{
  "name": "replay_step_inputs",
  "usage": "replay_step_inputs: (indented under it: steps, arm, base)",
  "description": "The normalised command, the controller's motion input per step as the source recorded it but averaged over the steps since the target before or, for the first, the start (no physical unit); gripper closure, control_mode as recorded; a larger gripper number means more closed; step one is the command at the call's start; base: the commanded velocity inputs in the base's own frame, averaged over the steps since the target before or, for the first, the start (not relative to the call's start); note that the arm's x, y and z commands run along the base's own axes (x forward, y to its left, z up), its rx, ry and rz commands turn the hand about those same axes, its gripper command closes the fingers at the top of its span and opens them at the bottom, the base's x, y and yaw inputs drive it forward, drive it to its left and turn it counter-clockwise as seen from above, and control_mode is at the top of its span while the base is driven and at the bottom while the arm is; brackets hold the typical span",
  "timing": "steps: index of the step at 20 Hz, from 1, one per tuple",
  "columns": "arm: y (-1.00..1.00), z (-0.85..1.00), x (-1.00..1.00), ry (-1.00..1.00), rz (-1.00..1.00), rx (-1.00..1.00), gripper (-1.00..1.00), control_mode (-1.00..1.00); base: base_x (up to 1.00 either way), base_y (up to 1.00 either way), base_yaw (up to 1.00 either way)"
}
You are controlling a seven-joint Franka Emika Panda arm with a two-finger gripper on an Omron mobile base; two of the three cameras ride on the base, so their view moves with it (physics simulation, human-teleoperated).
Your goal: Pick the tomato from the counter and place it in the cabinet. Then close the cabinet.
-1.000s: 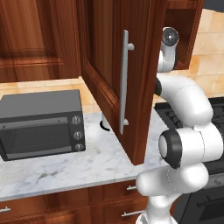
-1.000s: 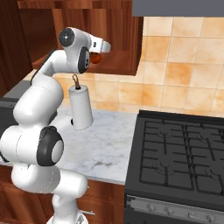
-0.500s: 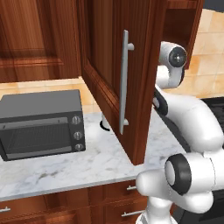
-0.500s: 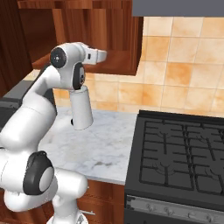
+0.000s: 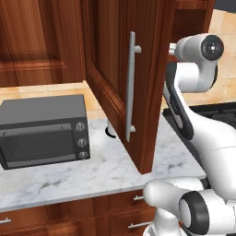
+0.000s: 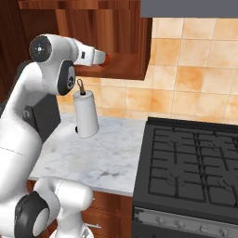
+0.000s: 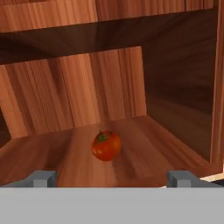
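Hand view: tomato [image 7: 106, 145] between, beyond fingers [image 7: 43, 179]

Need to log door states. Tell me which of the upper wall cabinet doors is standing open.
The open one is the cabinet door with the long vertical silver bar handle, swung out over the counter beside the arm. The panelled door above the toaster oven sits flush, closed.

The worktop [image 5: 106, 173] is white marble with grey veins, over reddish-brown drawers. A dark toaster oven [image 5: 44, 130] stands on it at about 9 o'clock in the left base view. A white paper-towel roll [image 6: 86, 114] stands upright on it toward the back wall, at about 10 o'clock in the right base view. Inside the cabinet [image 7: 175, 92], the wooden shelf [image 7: 144, 153] carries the tomato [image 7: 106, 145], which sits near its middle, stem up.
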Motion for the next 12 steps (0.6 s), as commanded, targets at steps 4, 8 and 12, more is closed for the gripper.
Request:
replay_step_inputs:
  steps: [4,8,12]
  arm:
    - [0.0,0.04,-1.0,0.28,0.01,0.04,-1.0,-1.0]
    - [0.01,-0.01,-1.0,0.02,0.0,0.0,-1.0,-1.0]
    - [0.1,0.0,-1.0,0.0,0.0,0.0,-1.0,-1.0]
  base:
    - [0.0,0.0,0.0]
    - [0.0,0.0,0.0]
    - [0.0,0.0,0.0]
